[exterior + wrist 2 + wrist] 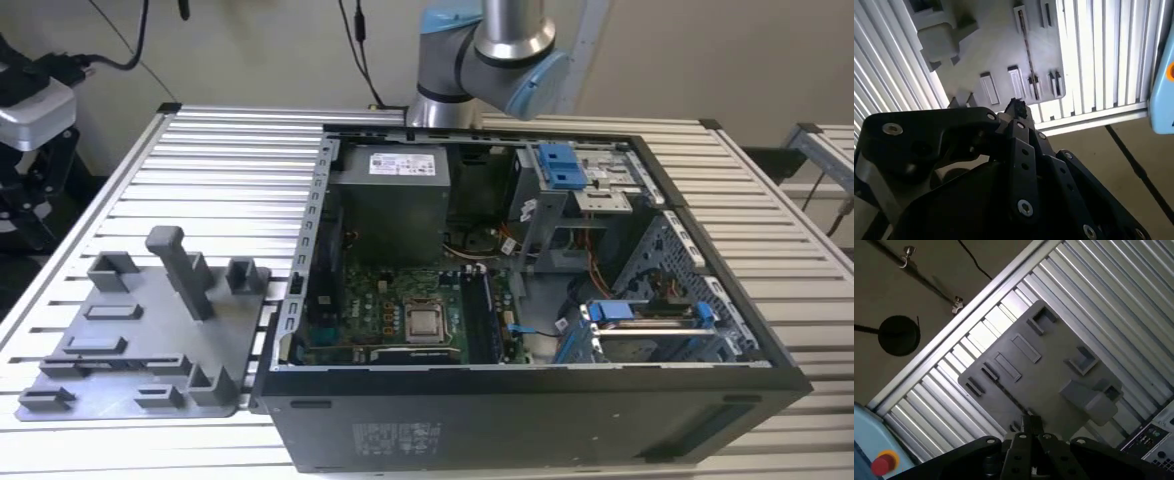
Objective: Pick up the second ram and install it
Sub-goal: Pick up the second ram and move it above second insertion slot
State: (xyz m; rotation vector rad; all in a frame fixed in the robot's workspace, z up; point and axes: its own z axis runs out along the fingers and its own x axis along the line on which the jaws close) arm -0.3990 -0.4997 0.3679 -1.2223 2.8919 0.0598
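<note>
- Pincer [1029, 421] is seen in the first wrist view with its fingers drawn almost together, hanging well above the grey holder plate [1054, 365].
- A thin dark strip is seen below the fingertips and is judged to be the memory stick [1006, 392], presented edge-on and still set in the holder plate.
- Pick-up is therefore judged still to be done. Fitting is left, since the stick is still in the holder plate and not in the computer case [534, 420] just beside that plate.
- The black slots [483, 315] inside the case cannot be made out well enough to say which are filled.
- The stick's chips and label are hidden, as only its edge shows from above.
- The pincer's fingers hold nothing.
- The arm [487, 50] is cut off by the exterior view's upper edge.
</note>
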